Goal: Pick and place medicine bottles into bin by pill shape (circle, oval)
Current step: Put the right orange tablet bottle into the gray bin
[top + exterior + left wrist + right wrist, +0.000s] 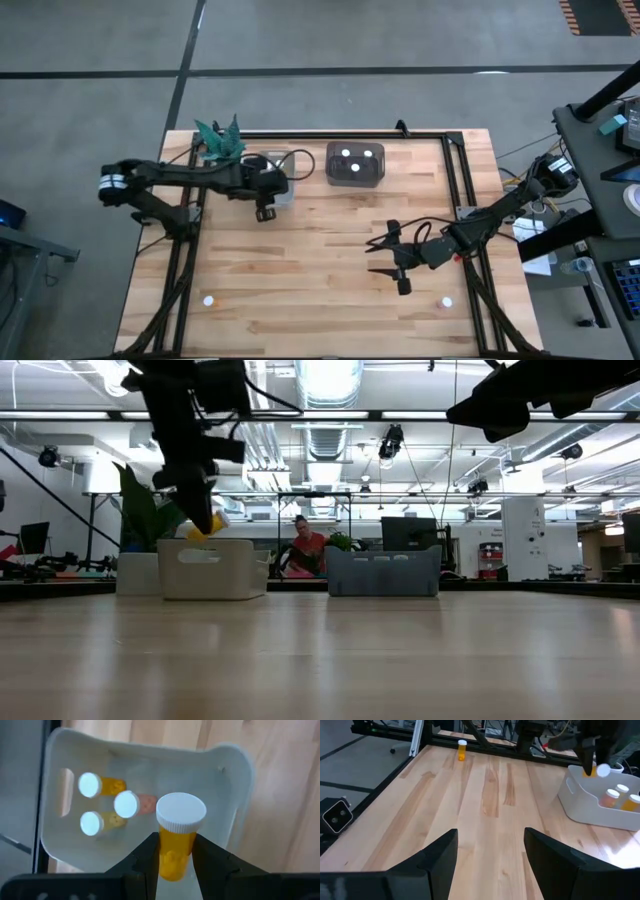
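My left gripper (176, 865) is shut on a medicine bottle (175, 850) with an orange body and a white cap. It hangs over the near rim of the white bin (235, 815), as the low view (203, 518) also shows. Three more bottles (107, 805) lie in that bin. My right gripper (490, 855) is open and empty above bare table at mid right (388, 258). A grey bin (355, 165) holds three bottles. Single bottles stand at the near left (208, 299) and near right (445, 301). My left gripper pinches the bottle's orange body (172, 857) between its two fingers, just below the white cap (181, 811). The fingers come from above, pointing down. The bottle is lifted clear and tilted, with its cap sticking out past the fingers (219, 518) over the white bin.
A green plant (220, 138) stands at the far left corner beside the white bin. A black frame (450, 170) runs along the table's far and side edges. Open wood lies in the middle and near part of the table (300, 280). A person (305, 550) shows in the room behind.
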You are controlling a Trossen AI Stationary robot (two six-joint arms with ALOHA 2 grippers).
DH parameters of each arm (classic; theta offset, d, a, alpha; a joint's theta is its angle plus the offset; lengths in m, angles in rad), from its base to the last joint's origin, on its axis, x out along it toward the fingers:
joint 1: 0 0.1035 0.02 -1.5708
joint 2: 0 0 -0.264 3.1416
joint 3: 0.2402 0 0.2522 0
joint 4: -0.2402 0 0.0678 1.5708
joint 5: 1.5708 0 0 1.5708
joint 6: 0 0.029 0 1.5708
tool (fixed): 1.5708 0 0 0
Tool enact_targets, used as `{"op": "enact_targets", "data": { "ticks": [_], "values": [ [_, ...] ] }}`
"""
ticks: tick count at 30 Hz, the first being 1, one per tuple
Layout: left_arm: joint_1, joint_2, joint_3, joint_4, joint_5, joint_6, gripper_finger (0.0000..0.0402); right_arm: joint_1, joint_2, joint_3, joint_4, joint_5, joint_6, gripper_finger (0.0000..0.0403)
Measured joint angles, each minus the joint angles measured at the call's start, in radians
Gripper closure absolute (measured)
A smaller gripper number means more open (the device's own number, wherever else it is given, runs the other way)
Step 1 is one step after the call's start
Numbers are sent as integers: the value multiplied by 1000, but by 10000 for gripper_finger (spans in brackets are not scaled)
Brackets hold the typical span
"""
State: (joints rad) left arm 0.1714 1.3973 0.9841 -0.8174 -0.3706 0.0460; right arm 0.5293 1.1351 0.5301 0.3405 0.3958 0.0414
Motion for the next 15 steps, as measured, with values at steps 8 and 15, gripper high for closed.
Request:
{"op": "enact_targets", "data": {
  "ticks": [8,15],
  "values": [
    [12,112,37,-32,0,46,314,0,0,0,0,0,0,184],
    [12,122,37,-32,0,47,314,0,0,0,0,0,0,184]
  ]
}}
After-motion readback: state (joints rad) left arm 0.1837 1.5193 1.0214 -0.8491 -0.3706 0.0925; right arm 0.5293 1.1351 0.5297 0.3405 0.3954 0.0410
